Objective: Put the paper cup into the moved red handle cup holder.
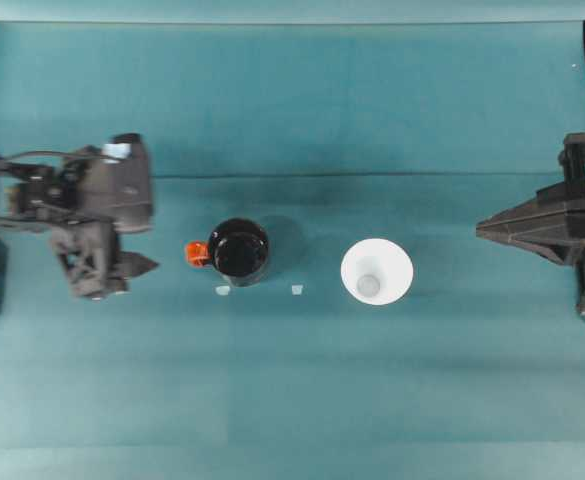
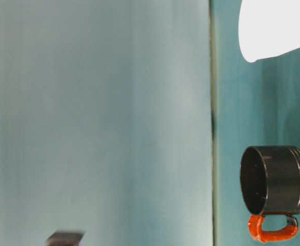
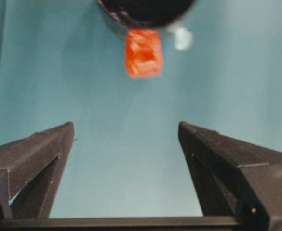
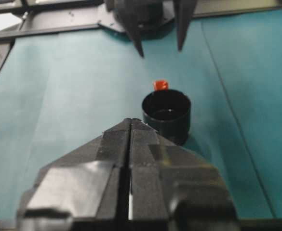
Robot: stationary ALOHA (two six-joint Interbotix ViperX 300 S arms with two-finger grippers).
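on the teal table (image 1: 292, 400): red handle cup holder (image 1: 239, 250) upright, handle facing left gripper (image 1: 142, 264), near but apart, fingers spread, empty. paper cup (image 1: 376, 271) upright right of holder, apart. right gripper (image 1: 484, 230) clenched, empty, well clear of cup.

Paper cup (image 1: 376, 271): plain white, standing upright with its mouth open upward; wide round rim, narrower greyish base visible inside from overhead. It stands on the teal table, at 3 o'clock from the holder, well apart from it.

Paper cup, table-level view (image 2: 275, 28): white side wall, partly cut off by the picture's edge.

Red handle cup holder (image 1: 239, 250): round, glossy black, upright, mouth open and nothing inside. Ridged rings run around its lower wall.

Handle: small, red-orange loop, sticking out at 9 o'clock in the overhead view, away from the paper cup.
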